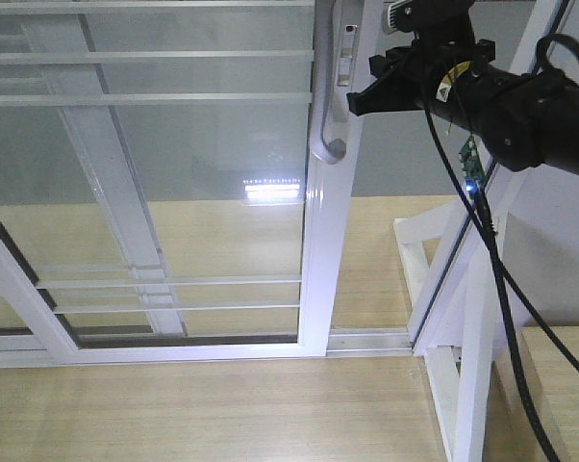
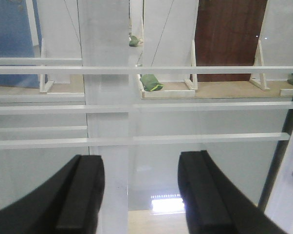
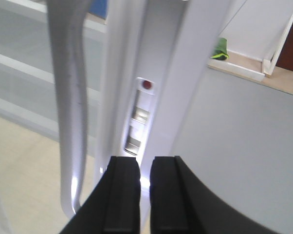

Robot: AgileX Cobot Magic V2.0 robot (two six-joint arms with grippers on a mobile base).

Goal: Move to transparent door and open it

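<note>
Left of the grey handle [image 1: 325,115], the glass of the transparent door [image 1: 174,154] fills my front view. My left gripper [image 2: 141,163] faces that glass, wide open and holding nothing. Just right of the handle, my right gripper [image 3: 144,163] is almost shut, with nothing in it, and points at the lock plate [image 3: 139,117] on the door's edge. I think I should move it left, hook it behind the handle, and then push slowly sideways so it does not slip off.
</note>
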